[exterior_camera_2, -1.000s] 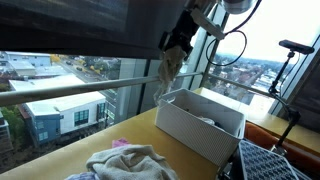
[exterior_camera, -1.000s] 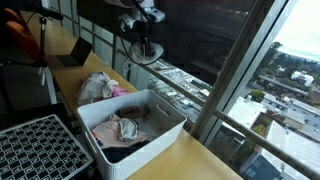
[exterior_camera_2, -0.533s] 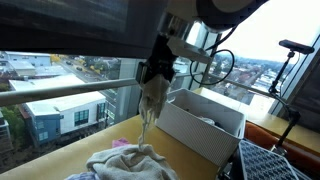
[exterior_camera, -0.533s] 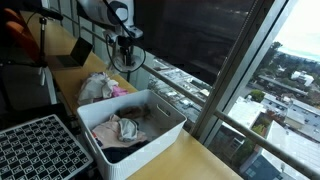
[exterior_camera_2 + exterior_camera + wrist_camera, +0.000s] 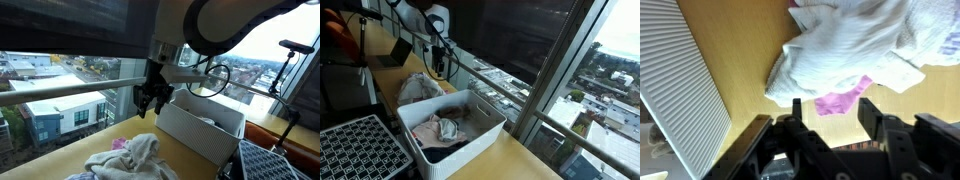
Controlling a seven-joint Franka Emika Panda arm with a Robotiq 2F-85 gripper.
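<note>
The hand (image 5: pixel 152 97), fingers apart and empty, hangs straight above the heap of white cloths (image 5: pixel 130 158) on the counter (image 5: pixel 190 160); in the wrist view the heap lies from 12 to 2 o'clock, a pink cloth (image 5: pixel 840 98) nearest the fingertips.

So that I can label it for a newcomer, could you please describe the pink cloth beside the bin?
On the wooden table by the window, beside the white bin, lies a heap of white towels. The pink cloth peeks out from under its edge.
</note>
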